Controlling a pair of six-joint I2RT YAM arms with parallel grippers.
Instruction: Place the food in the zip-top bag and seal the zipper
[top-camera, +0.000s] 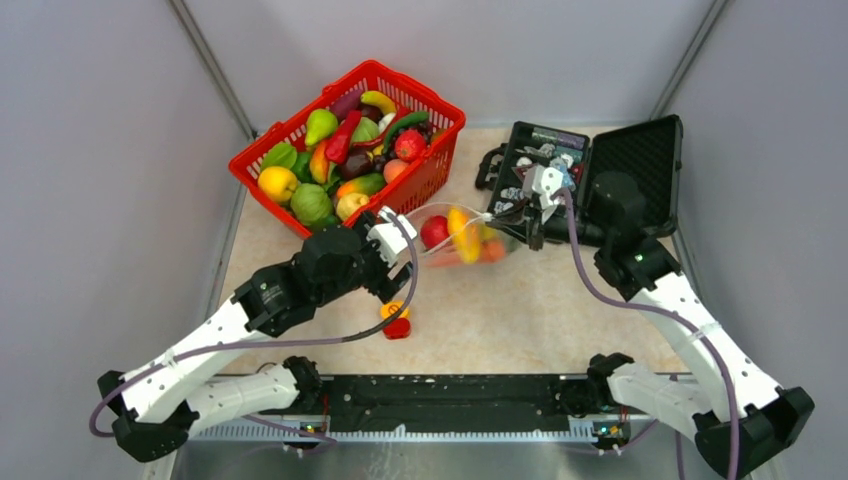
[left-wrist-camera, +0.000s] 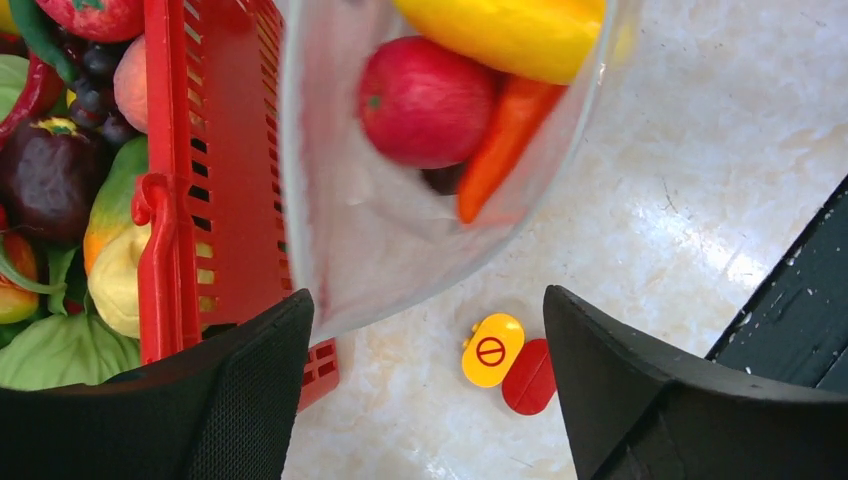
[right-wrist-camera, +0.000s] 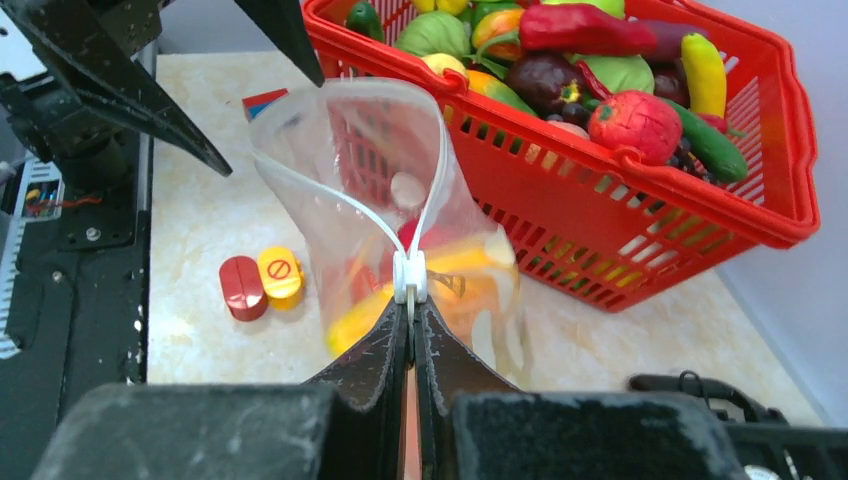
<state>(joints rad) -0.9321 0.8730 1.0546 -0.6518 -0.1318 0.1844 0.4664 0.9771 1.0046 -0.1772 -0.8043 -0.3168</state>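
The right gripper (right-wrist-camera: 410, 312) was pinched shut on the zipper (right-wrist-camera: 408, 276) of the zip-top bag (right-wrist-camera: 350, 170), whose mouth gaped at frame centre. The left gripper (left-wrist-camera: 428, 300) stood wide open, gripping nothing, with the bag just beyond it. Its wrist view showed the bagged food (left-wrist-camera: 440, 120) plainly: apple (left-wrist-camera: 410, 95), carrot (left-wrist-camera: 500, 140), yellow fruit (left-wrist-camera: 510, 35). The red basket (top-camera: 415, 185) at upper left held more.

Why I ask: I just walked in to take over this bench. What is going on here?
The right gripper is shut on the white slider of the zipper at one end of the zip-top bag, whose mouth stands open. A red apple, a carrot and a yellow piece lie inside. The left gripper is open near the bag's other end, gripping nothing. Most food sits in the red basket, and sealing is not done.
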